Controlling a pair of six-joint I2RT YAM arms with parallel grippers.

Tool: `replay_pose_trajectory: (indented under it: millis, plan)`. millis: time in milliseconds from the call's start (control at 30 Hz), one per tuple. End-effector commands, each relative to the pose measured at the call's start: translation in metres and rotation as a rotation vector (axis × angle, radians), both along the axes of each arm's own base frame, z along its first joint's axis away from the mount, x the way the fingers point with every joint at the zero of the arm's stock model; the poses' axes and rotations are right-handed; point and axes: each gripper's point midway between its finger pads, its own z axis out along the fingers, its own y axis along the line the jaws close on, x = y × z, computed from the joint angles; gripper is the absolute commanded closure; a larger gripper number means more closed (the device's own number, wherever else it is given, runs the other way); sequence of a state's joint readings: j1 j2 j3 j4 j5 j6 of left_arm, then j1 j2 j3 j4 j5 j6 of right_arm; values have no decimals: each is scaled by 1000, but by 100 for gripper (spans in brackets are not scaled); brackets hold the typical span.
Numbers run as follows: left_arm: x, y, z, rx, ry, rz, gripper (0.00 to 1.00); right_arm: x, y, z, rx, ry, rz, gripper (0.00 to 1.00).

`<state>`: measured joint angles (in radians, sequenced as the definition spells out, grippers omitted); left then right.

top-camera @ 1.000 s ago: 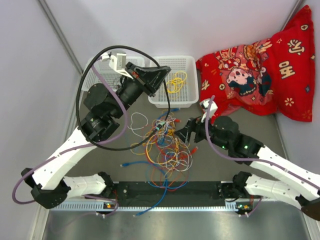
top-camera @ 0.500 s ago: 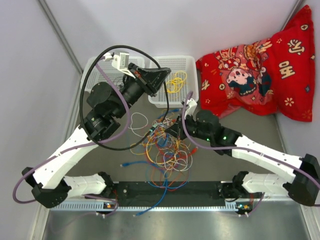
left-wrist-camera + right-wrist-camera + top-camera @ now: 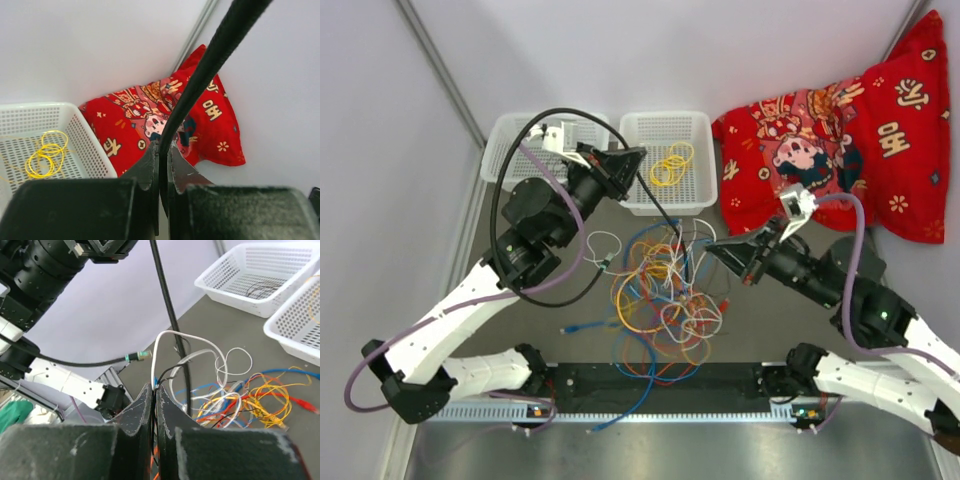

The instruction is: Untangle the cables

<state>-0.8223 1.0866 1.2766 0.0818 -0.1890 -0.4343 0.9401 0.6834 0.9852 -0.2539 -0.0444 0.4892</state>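
Observation:
The cables lie in a tangle of yellow, orange, blue, white and red wires on the grey table between the arms. My left gripper is raised near the baskets, shut on a thick black cable that loops wide round the left arm. The left wrist view shows that black cable pinched between the jaws of the left gripper. My right gripper is at the tangle's right edge. In the right wrist view the right gripper is shut on thin white and black wires drawn up from the heap.
Two white baskets stand at the back: the left basket holds dark wire, the right basket a coiled yellow cable. A red patterned cushion fills the back right corner. A black rail runs along the near edge.
The right gripper reached into the tangle, shut on thin wires and drew back to the right, stretching the heap. The left gripper, still holding the black cable, shifted slightly.

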Motion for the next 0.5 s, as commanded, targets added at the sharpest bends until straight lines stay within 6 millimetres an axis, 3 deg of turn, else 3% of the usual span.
replay_pose_trajectory:
  millis: [0,33,67,133,167,233,267,400,467]
  plan:
    - [1,22,36,-20,-97,83,100,3,-18,-60,-144,107,-81,100]
    - [-1,26,53,-28,-128,93,100,1,-20,-71,-151,126,-82,100]
    - [-1,28,59,-28,-138,103,100,2,-21,-106,-201,179,-93,100]
    - [-5,35,82,-46,-183,120,100,0,-22,-134,-209,248,-106,100]
    - [-7,38,91,-57,-202,128,100,-2,-24,-162,-244,289,-109,100]
    - [-10,44,109,-72,-240,142,100,-2,-25,-184,-254,342,-130,100]
    - [-11,46,115,-78,-250,144,100,-2,-27,-204,-293,373,-144,100]
    - [-20,47,148,-120,-310,123,100,7,-31,-242,-382,435,-217,100]
    - [-25,46,165,-143,-339,105,100,11,-30,-248,-407,437,-230,100]
